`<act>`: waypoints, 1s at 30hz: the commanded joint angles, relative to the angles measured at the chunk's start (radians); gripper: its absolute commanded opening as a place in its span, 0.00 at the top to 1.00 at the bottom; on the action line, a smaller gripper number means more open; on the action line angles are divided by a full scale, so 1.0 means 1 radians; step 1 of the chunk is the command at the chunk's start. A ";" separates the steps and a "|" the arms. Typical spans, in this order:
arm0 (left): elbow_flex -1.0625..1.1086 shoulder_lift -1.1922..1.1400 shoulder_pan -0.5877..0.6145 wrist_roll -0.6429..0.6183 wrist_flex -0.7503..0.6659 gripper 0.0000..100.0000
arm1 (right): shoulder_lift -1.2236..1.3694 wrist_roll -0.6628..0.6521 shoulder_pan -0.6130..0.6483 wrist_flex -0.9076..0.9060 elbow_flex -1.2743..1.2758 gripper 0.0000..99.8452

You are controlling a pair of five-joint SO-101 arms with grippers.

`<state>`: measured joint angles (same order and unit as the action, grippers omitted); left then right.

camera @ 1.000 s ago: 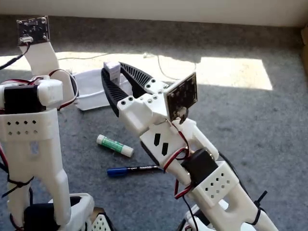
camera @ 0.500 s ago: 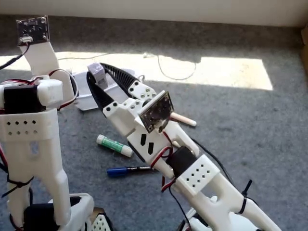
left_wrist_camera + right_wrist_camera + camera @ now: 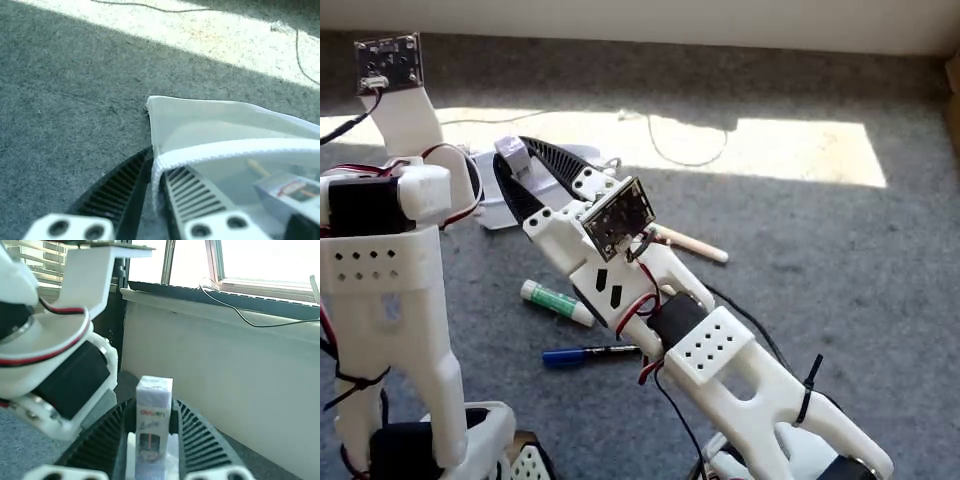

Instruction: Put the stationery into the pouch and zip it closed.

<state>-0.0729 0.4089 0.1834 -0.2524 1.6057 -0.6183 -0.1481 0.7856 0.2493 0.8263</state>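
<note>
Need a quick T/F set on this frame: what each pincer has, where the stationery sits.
1. The right pincer holds a small white box. True.
2. The glue stick is already inside the pouch. False: it lies on the carpet, outside the pouch.
3. The left pincer is clamped on the pouch's rim. True.
4. The blue pen is in the left pincer. False: it lies on the carpet near the glue stick.
</note>
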 commanded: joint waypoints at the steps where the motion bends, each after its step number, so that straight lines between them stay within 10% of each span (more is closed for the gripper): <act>1: -0.051 0.007 -0.012 -0.011 -0.002 0.99 | -0.010 -0.009 0.005 0.021 -0.001 0.99; 30: -0.050 0.007 -0.008 -0.011 0.000 0.99 | -0.278 -0.008 0.010 -0.335 0.027 0.88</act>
<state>-0.0729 0.4074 0.1834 -0.2524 1.6057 -0.8286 -0.1481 0.7871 -0.0499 0.8769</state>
